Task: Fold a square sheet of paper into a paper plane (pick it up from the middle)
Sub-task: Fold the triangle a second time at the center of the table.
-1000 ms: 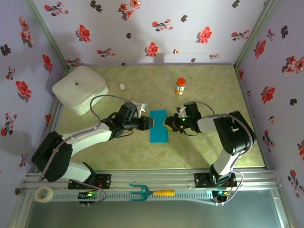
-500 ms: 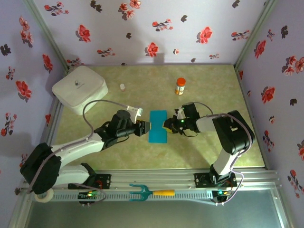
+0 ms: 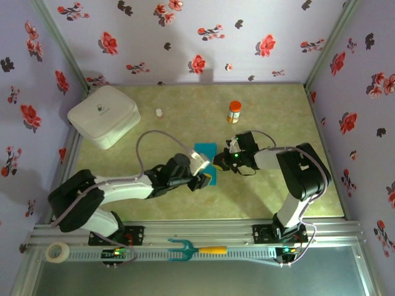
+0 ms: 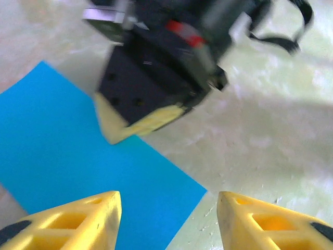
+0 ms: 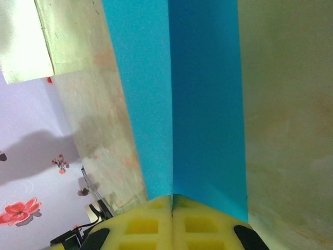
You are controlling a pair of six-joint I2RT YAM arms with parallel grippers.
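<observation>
The square sheet of paper [image 3: 205, 150] is teal-blue and lies mid-table, bent along a crease. My right gripper [image 3: 217, 161] is shut on its right edge. In the right wrist view the yellow fingers [image 5: 151, 224] pinch the sheet [image 5: 205, 99] right at the crease line, the gripper [image 5: 171, 200] fully closed on it. My left gripper [image 3: 202, 180] hovers over the sheet's near end and hides it. In the left wrist view this gripper [image 4: 169, 208] stands open above the sheet's corner [image 4: 78, 166], holding nothing, with the right gripper's yellow fingertip [image 4: 140, 122] just beyond.
A white rounded box [image 3: 103, 115] sits at the back left. A small white bottle [image 3: 159, 113] and an orange bottle [image 3: 234, 111] stand behind the paper. On the front rail lie a tape roll [image 3: 58, 251] and a teal pronged tool [image 3: 196, 250].
My left gripper has left the paper's left edge, swung toward the near end and opened wider. The right gripper has tightened on the right edge and stayed in place.
</observation>
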